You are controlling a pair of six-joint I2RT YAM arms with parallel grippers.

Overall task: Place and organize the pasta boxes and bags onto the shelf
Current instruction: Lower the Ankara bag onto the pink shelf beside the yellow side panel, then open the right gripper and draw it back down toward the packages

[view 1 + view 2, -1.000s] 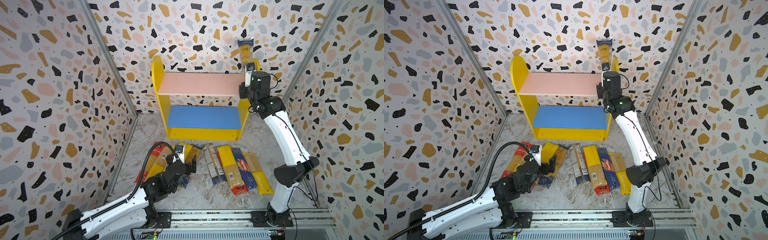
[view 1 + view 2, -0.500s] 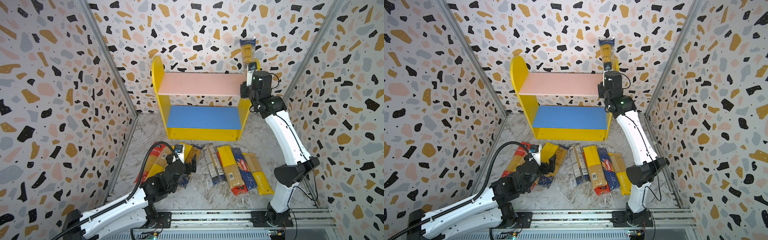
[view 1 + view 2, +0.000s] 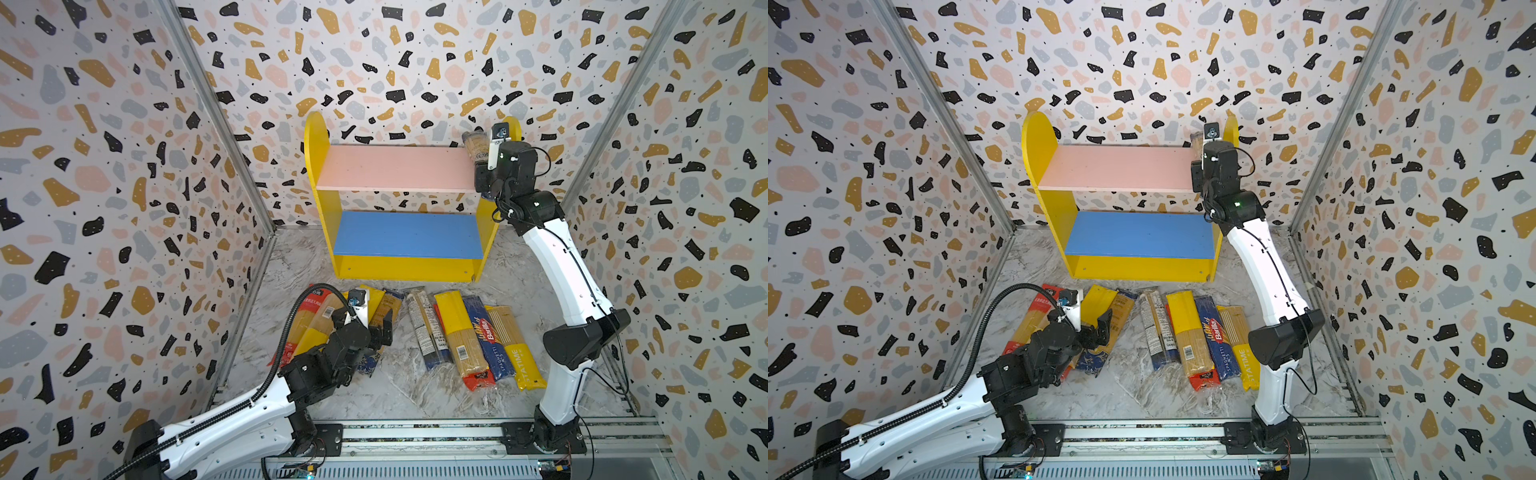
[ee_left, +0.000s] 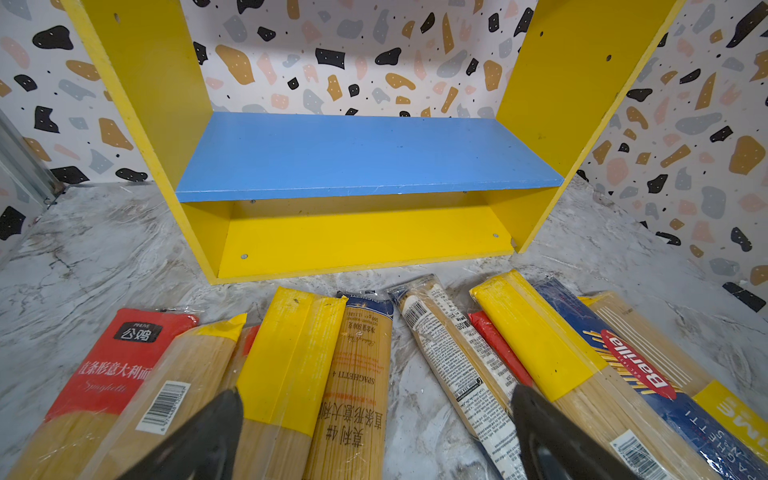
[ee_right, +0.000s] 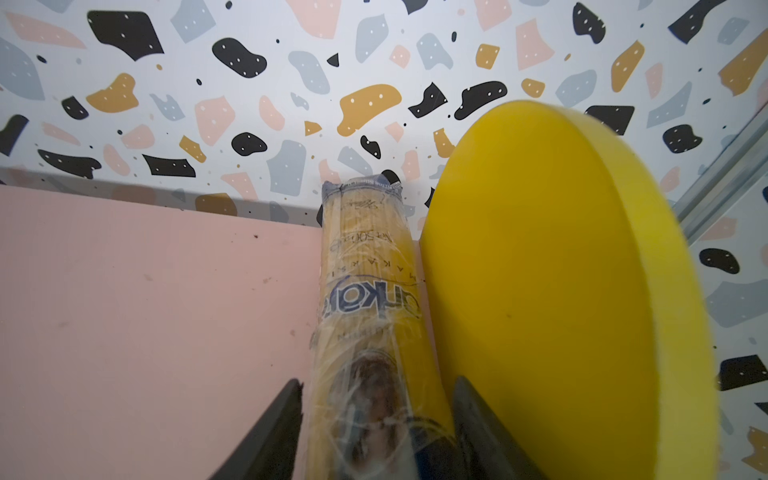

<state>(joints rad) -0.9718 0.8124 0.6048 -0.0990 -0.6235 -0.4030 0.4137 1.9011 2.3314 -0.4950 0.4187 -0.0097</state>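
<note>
The pack (image 5: 365, 291) that stood upright above the right corner of the shelf (image 3: 322, 208) a second ago now lies flat on the pink board (image 3: 395, 168). The right gripper (image 5: 376, 382) has begun to let go — its jaws sit a little apart on either side of the pack's near end, with slivers of board and panel showing between fingers and wrap. The left gripper (image 4: 376, 392) has not moved. Its jaws are spread wide, holding nothing, above the floor packs (image 3: 457, 332).

The step in hand looks like the release. To do it well, I would open further before backing off. I would then draw straight back along the pack's length, so no finger drags the wrap and swings it askew. The side panel (image 5: 540, 291) is just beside the outer finger — little room to open that way.

The pack is a long clear sleeve of tan spaghetti with dark-blue lettering. It lies front to back, snug along the panel, sticking out past the board's back edge. The blue board (image 3: 407, 235) is bare.
</note>
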